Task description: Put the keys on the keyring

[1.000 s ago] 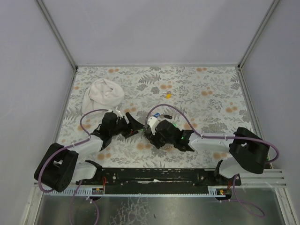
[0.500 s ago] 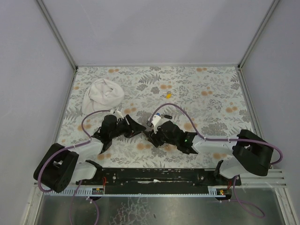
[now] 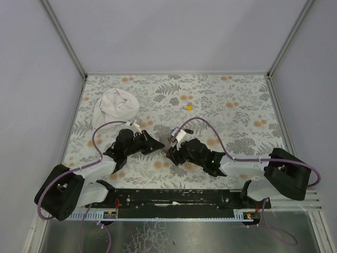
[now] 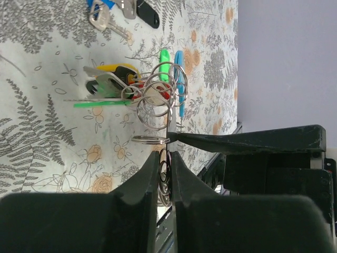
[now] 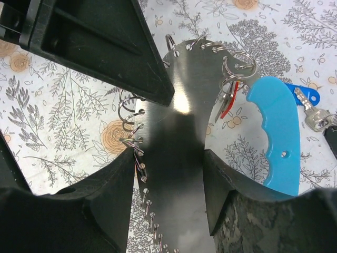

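My left pincer (image 4: 164, 157) is pressed nearly together, nipping a thin metal ring (image 4: 165, 176) of the keyring (image 4: 158, 95) between its tips. My right pincer (image 5: 168, 158) clamps the keyring's shiny flat plate (image 5: 174, 121), the light-blue curved piece (image 5: 276, 132) just beside. The whole bunch sits between my two arms over the flowered table (image 3: 237, 100). A green key (image 4: 102, 104) and a yellow-headed key (image 4: 118, 68) crowd the rings; blue key (image 4: 101, 18) and black key (image 4: 147, 13) lie farther off.
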Available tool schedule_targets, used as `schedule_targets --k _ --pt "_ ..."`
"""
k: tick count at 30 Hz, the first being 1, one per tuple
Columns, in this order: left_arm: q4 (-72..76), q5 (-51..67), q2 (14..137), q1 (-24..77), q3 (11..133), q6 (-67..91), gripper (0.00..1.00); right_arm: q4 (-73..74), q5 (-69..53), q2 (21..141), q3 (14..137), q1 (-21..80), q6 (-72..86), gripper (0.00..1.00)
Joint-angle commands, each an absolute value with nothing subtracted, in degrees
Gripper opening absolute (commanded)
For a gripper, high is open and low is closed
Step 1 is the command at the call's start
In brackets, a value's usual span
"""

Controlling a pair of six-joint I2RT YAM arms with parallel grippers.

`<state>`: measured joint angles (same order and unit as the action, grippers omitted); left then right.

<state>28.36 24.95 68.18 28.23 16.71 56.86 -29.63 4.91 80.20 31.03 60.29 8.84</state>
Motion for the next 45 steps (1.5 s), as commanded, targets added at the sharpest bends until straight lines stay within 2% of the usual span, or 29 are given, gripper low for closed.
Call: schedule_targets --k 1,4,9,11,14,15,25,31,36,45 --pt "23.3 21.8 64.9 29.6 22.3 50.8 0.03 -36.2 6.8 76.6 30.0 60.5 9.6 0.43" --pt "15.4 19.4 63.4 30.3 26.2 45.9 0.0 -35.8 6.8 74.2 28.9 60.5 8.6 0.49" --pt "2.8 14.9 62.2 31.5 32.9 38.8 0.0 -30.2 5.6 69.1 28.4 60.5 5.7 0.66" --pt "-0.9 12.9 62.6 31.6 35.0 38.5 0.0 -27.6 5.0 66.8 28.3 60.5 4.5 0.75" --pt "-4.3 10.9 63.7 31.7 36.7 42.3 0.0 -23.5 4.7 64.6 29.0 60.5 2.2 0.99" --pt "-4.8 10.0 64.2 31.7 37.0 45.1 0.0 -22.5 4.6 64.2 29.3 60.5 1.4 0.99" --pt "-9.3 2.9 62.9 31.8 36.8 68.2 0.0 -23.0 1.9 69.4 32.8 60.5 -6.2 0.99" --pt "-12.7 1.6 63.3 31.8 38.0 74.2 0.0 -27.4 4.2 75.5 36.0 61.0 -9.1 1.0" --pt "-12.5 2.7 64.0 31.8 37.9 74.8 0.0 -31.0 8.4 81.2 38.1 62.5 -13.0 0.9" --pt "-10.7 4.5 64.1 32.0 36.7 75.5 0.0 -36.0 16.2 88.8 39.7 64.7 -17.2 0.65"
